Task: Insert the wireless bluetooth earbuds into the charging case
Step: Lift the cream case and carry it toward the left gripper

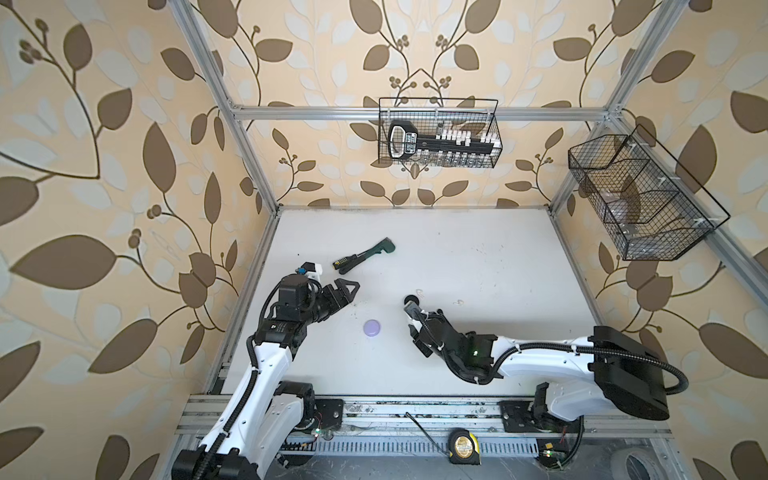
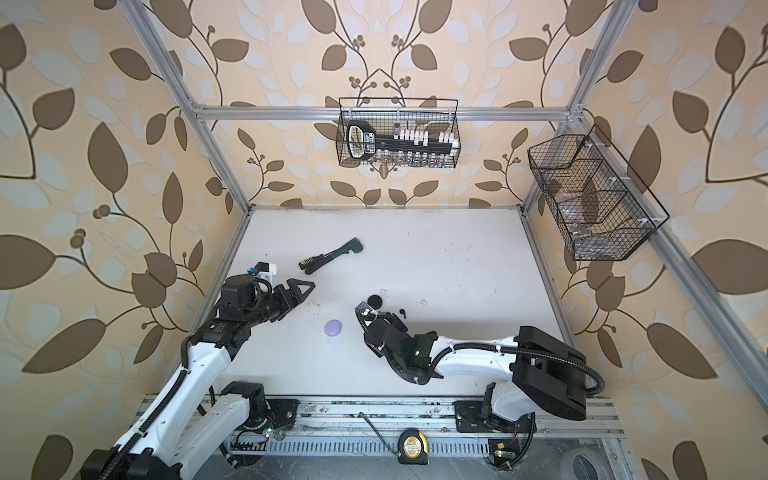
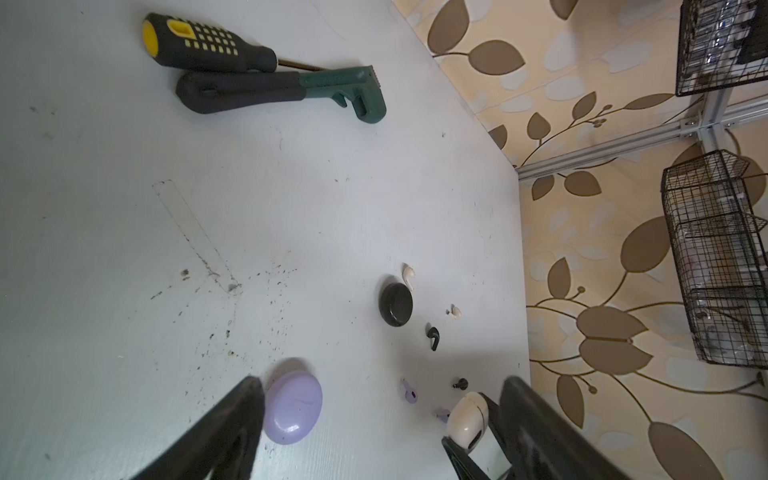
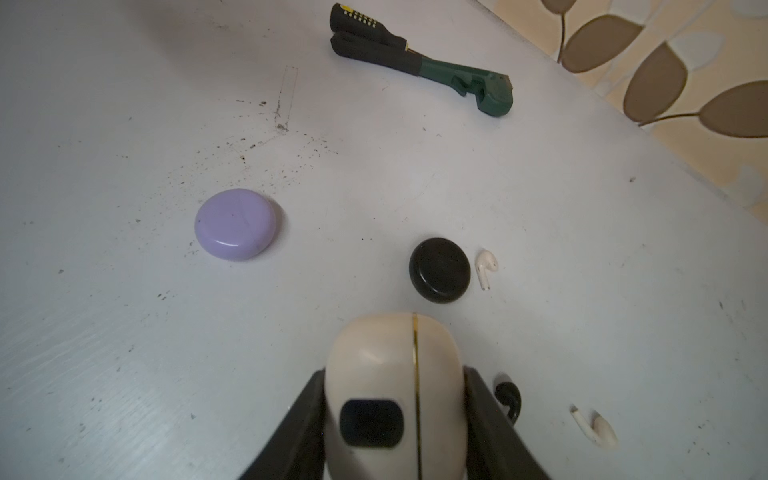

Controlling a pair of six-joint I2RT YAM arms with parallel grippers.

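Note:
My right gripper (image 4: pixel 395 374) is shut on a cream charging case (image 4: pixel 390 374), closed and held on edge just above the table; it also shows in the left wrist view as the cream case (image 3: pixel 467 419). A lilac case (image 1: pixel 372 328) and a black case (image 1: pixel 412 299) lie closed on the table. Loose earbuds lie around the right gripper: two white earbuds (image 4: pixel 485 266) (image 4: pixel 596 428), a black earbud (image 4: pixel 509 397), a second black earbud (image 3: pixel 460 383) and two lilac earbuds (image 3: pixel 408 392) (image 3: pixel 441 414). My left gripper (image 1: pixel 349 291) is open and empty, left of the lilac case.
A yellow-black screwdriver (image 1: pixel 343 262) and a green wrench (image 1: pixel 374 249) lie together at the back left of the table. Wire baskets (image 1: pixel 438 133) (image 1: pixel 640 199) hang on the back and right walls. A tape measure (image 1: pixel 463 446) sits on the front rail.

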